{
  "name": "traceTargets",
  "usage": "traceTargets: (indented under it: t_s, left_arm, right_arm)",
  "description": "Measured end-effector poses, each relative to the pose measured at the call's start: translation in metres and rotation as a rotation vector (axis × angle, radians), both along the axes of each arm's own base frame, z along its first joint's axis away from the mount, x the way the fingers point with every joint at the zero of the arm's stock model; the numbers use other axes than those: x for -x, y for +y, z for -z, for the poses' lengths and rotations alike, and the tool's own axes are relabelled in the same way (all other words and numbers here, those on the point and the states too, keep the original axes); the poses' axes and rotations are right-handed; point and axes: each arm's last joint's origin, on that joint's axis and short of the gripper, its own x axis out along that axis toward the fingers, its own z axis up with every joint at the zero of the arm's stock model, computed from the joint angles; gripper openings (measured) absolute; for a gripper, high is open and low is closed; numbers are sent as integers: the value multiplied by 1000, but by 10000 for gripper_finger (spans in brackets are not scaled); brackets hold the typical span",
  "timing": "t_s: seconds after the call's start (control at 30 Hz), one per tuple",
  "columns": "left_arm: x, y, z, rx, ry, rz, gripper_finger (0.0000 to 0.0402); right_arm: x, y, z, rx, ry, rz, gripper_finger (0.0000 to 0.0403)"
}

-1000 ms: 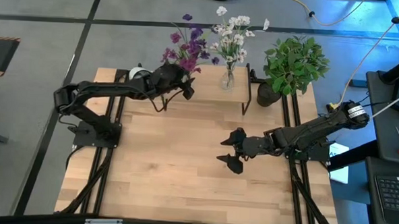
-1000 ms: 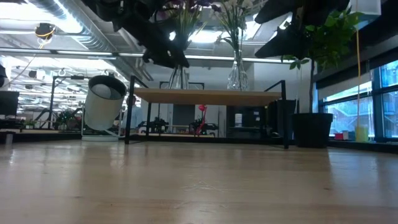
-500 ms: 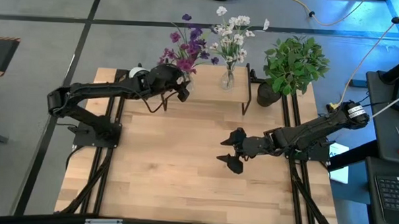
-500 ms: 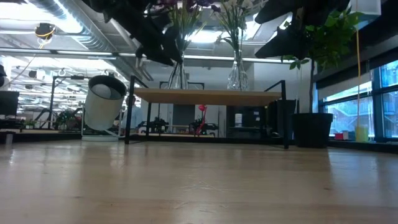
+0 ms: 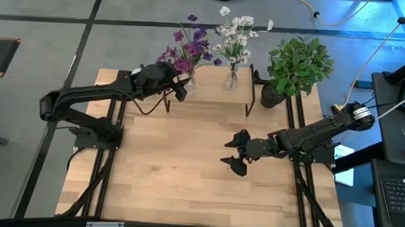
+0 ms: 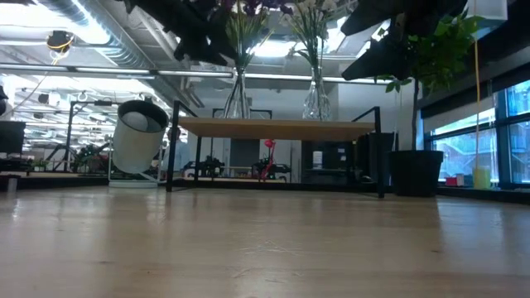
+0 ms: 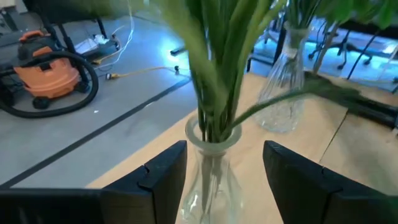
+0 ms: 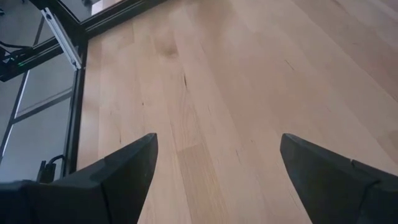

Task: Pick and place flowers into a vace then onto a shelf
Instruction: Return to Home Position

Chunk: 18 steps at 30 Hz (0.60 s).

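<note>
One view, the left wrist's, shows the left pincer (image 7: 224, 148) open and empty before the vase (image 7: 211, 183) of purple flowers (image 5: 185, 56) on the shelf (image 6: 273, 127), farther back than earlier; right pincer (image 8: 217, 142) gapes empty over the bench (image 5: 179, 174)

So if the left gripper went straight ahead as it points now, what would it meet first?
Likely the clear vase of purple flowers on the shelf, standing just ahead, in line between the left gripper's open fingers.

No writing, label, brand, number or sign can be read in any of the views.
</note>
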Motion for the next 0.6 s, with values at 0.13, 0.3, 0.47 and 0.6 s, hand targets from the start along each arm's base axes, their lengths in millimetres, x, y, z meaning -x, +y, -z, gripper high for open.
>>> traceTargets:
  t_s: [0.13,0.3,0.47,0.6]
  left_arm:
    - [6,-5,-9,-13,-32,7,201]
    - [14,-14,-20,-31,-75,27,201]
    - [25,-23,-32,-51,-128,45,201]
    - [36,-33,-44,-67,-179,71,199]
  right_arm:
    - [0,0,0,0,0,0,339]
    - [1,2,0,1,1,-8,339]
    - [2,5,0,1,1,-20,339]
    - [2,6,0,1,1,-24,339]
